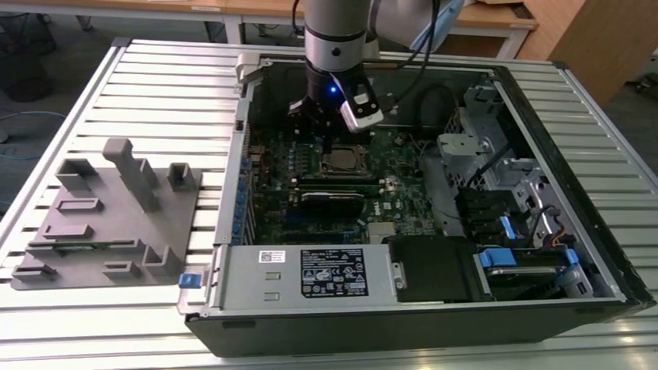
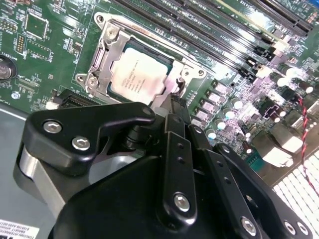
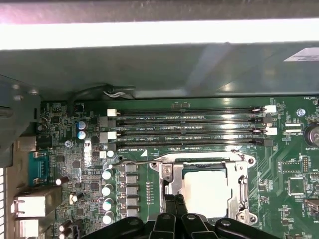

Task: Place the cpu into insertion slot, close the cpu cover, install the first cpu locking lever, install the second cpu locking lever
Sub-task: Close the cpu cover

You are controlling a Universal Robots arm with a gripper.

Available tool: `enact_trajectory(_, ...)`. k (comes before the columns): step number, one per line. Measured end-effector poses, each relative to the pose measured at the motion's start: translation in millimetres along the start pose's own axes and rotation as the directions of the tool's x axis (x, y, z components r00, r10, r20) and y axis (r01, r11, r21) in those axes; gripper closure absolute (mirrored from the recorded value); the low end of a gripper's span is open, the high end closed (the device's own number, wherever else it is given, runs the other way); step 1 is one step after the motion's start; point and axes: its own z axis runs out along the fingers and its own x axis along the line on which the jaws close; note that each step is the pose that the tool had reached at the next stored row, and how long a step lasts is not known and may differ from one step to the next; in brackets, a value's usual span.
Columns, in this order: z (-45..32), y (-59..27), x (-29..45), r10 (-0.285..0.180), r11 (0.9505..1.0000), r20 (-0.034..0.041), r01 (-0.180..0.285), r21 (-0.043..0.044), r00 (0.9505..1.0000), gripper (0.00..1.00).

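The cpu (image 2: 137,74) lies flat in the insertion slot (image 1: 344,163), its silver-grey top showing in both wrist views (image 3: 207,191). The cpu cover (image 3: 165,175) is down around it as a silver frame (image 2: 102,55). A thin wire locking lever (image 3: 134,160) runs along one side of the socket. My gripper (image 1: 327,143) hangs low inside the open computer case, over the socket's edge. Its black fingers (image 2: 174,117) are pressed together, and their tips (image 3: 174,198) stand at the frame's rim beside the cpu, holding nothing I can make out.
Long black memory slots (image 3: 189,127) run next to the socket, and a row of capacitors (image 3: 106,189) stands on its other side. The case walls (image 1: 246,131), drive cage (image 1: 494,131) and power supply (image 1: 308,274) close in the board. A grey fixture tray (image 1: 103,216) lies at the exterior view's left.
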Motion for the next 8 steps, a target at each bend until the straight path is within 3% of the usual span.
enact_trajectory(8, -2.3, 0.1, -0.2, 0.0, 1.0, 0.0001, 0.0, -0.0001, 1.0, 0.89)
